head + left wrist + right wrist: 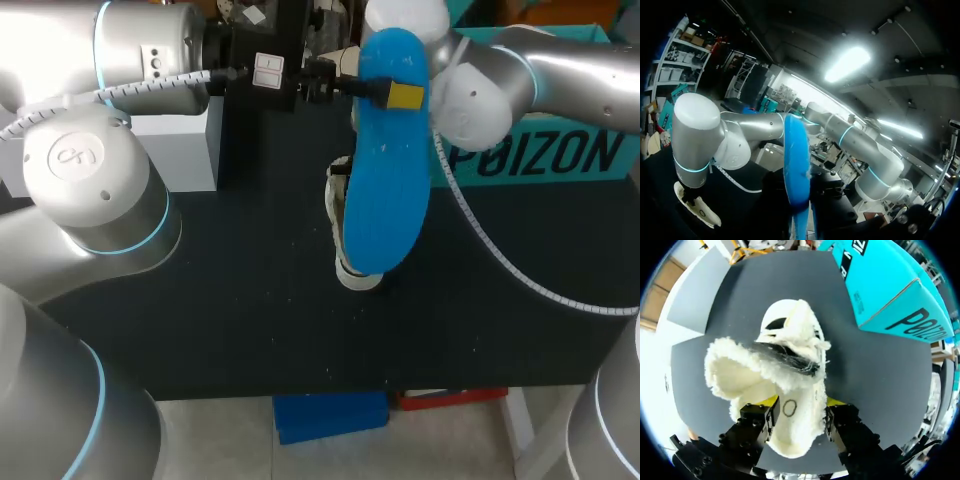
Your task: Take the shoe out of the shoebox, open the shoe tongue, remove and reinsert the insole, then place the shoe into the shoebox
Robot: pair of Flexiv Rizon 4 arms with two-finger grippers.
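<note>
A blue insole (385,170) hangs upright above the table's middle, my left gripper (395,95) shut on its upper end. In the left wrist view the insole (797,165) shows edge-on straight ahead. Behind it on the black mat stands the white fleece-lined shoe (340,215), largely hidden in the head view. In the right wrist view the shoe (785,355) has its tongue pulled open. Its heel sits between the parted fingers of my right gripper (802,402). The right arm stands over the shoe (697,210). The teal shoebox (560,150) lies at the back right.
The shoebox (890,285) lies beyond the shoe's toe, off to one side. A pale grey block (185,150) sits at the back left of the black mat (250,300).
</note>
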